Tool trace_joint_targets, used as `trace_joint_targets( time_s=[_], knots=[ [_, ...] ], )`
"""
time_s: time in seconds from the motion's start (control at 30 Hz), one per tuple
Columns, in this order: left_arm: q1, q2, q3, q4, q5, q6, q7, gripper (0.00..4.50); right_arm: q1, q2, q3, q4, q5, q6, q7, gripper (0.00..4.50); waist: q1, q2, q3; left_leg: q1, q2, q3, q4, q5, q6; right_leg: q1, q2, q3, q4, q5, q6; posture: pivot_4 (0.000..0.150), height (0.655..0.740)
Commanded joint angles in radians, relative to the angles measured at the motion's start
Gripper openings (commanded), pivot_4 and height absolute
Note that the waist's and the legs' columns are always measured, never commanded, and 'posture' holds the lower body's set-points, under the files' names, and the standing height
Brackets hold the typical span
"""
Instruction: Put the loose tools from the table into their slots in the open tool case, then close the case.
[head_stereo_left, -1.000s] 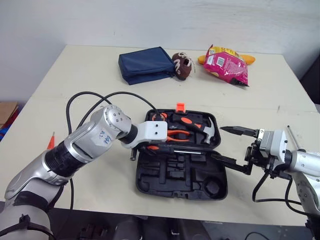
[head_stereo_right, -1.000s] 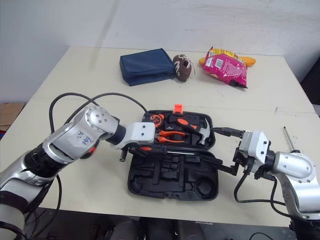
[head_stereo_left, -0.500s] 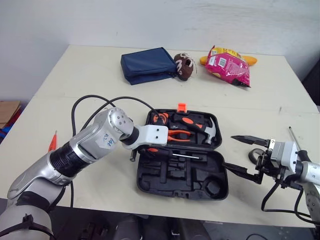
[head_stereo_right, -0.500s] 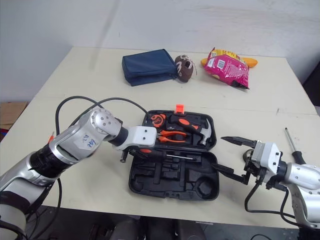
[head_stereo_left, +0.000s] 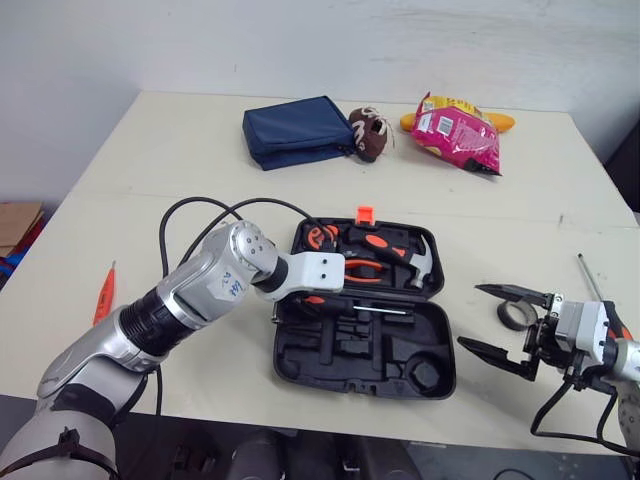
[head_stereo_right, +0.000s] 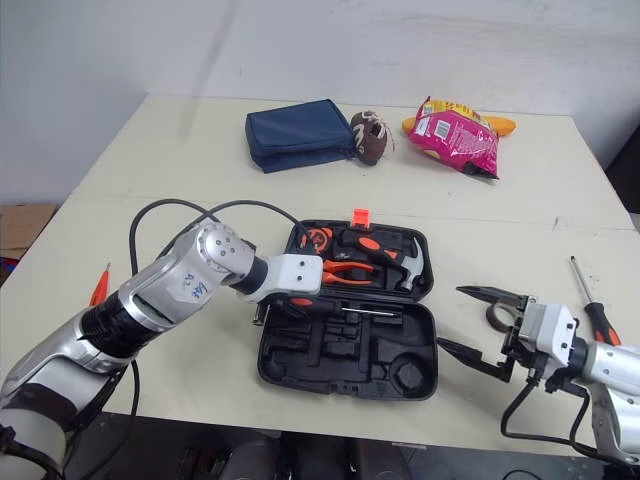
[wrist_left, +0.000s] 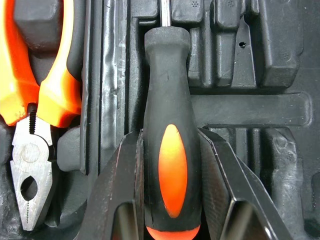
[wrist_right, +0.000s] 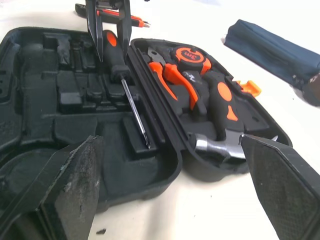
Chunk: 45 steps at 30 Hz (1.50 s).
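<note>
The blue handwriting on the left forearm, the print on the pink snack bag and the lettering on the tape measure could not be read.

An open black tool case sat near the front edge of a cream table. The far half held the tape measure, orange-handled pliers and a hammer.

A black and orange screwdriver lay along a channel in the near half, just beside the hinge. Its long axis ran parallel to the hinge, with the shaft pointing to the robot's right.

The left arm reached in from the left, elbow bent, wrist over the case's left end. The left gripper pinched the screwdriver's handle between its two fingers.

The right arm lay low by the table's front right corner. The right gripper pointed left toward the case, fingers spread wide, apart from the case.

A second screwdriver and a black ring lay on the table near it.
</note>
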Motion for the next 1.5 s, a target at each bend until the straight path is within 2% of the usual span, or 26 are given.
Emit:
trace_joint_targets(
  time_s=[0.03,0.23,0.27,0.37,0.5,0.6,0.7,0.77,0.83,0.87,1.2,1.5],
  knots=[
    [0.018,-0.009,0.011,-0.001,0.034,-0.019,0.026,1.30,0.007,0.004,-0.015,-0.012,0.009,-0.024,0.006,4.50,0.000,0.000,0.000,0.000,0.000,0.000,0.000,0.000,0.000,0.000,0.000,0.000,0.000,0.000,0.000,0.150,0.7400],
    [0.020,-0.033,0.102,-0.089,-0.020,0.005,0.029,3.96,0.009,0.005,-0.013,-0.041,0.017,-0.012,-0.003,4.50,0.001,0.000,0.000,0.000,0.000,0.000,0.001,0.000,0.000,0.000,0.000,0.000,0.000,0.000,0.000,0.150,0.7400],
    [0.023,-0.027,0.120,-0.110,-0.038,0.012,0.017,4.24,0.010,0.003,-0.013,-0.048,0.019,-0.006,-0.004,4.50,0.001,0.000,0.000,0.000,0.000,0.000,0.001,0.000,0.000,0.000,0.000,0.000,0.000,0.000,0.000,0.150,0.7400],
    [0.047,-0.016,0.194,-0.154,-0.104,0.049,-0.002,4.24,0.016,-0.004,-0.011,-0.067,0.025,0.013,-0.003,4.50,-0.003,0.000,0.000,0.000,0.000,0.000,0.000,0.000,0.000,0.000,0.000,0.000,0.000,0.000,0.000,0.150,0.7400],
    [0.141,-0.029,0.311,-0.111,-0.161,-0.130,0.015,4.24,0.027,-0.001,-0.017,-0.086,0.027,0.029,-0.010,4.50,-0.003,0.000,0.000,0.001,0.000,0.000,0.000,0.000,0.000,0.000,0.000,0.000,0.001,0.000,0.000,0.150,0.7400],
    [0.221,-0.105,0.415,-0.023,-0.217,-0.277,0.057,3.40,0.032,0.001,-0.021,-0.080,0.026,0.028,-0.006,4.50,0.000,0.000,0.000,0.000,0.000,0.000,0.001,0.000,0.000,0.000,0.000,0.000,0.001,0.000,0.000,0.150,0.7400],
    [0.269,-0.148,0.438,0.061,-0.216,-0.409,0.073,2.05,0.033,0.007,-0.023,-0.066,0.025,0.020,-0.003,4.50,0.001,0.000,0.000,-0.001,0.000,-0.001,0.003,-0.001,0.001,0.000,0.000,-0.001,0.001,0.000,0.000,0.150,0.7400],
    [0.297,-0.177,0.420,0.130,-0.166,-0.538,0.115,1.21,0.036,0.012,-0.025,-0.047,0.022,0.006,0.004,4.50,0.001,0.001,0.000,0.000,0.000,0.000,0.003,-0.001,0.001,0.001,0.000,-0.001,0.001,0.000,0.000,0.150,0.7400],
    [0.311,-0.198,0.402,0.168,-0.151,-0.568,0.121,0.29,0.038,0.015,-0.026,-0.037,0.020,-0.002,0.005,4.50,0.000,0.001,0.000,-0.001,0.000,0.000,0.003,-0.002,0.002,0.001,0.000,-0.001,0.000,0.000,0.000,0.150,0.7400],
    [0.316,-0.209,0.392,0.176,-0.155,-0.558,0.115,0.04,0.042,0.017,-0.028,-0.032,0.019,-0.009,0.005,4.50,0.000,0.000,0.000,-0.001,0.000,0.000,0.003,-0.002,0.002,0.001,0.000,0.000,0.000,0.000,0.000,0.150,0.7400],
    [0.312,-0.247,0.319,0.279,-0.089,-0.591,0.113,0.04,0.072,0.020,-0.033,-0.010,0.015,-0.047,0.002,4.50,-0.002,0.001,0.000,0.000,0.001,0.000,0.004,-0.002,0.002,0.001,0.001,0.000,0.001,0.000,0.000,0.150,0.7400],
    [0.273,-0.301,0.227,0.294,-0.031,-0.391,0.139,0.04,0.099,0.020,-0.038,0.004,0.020,-0.071,0.001,4.50,0.002,0.002,-0.002,0.000,0.001,0.000,0.007,-0.005,0.004,0.004,0.000,-0.001,0.000,0.000,0.002,0.150,0.7400]
  ],
)
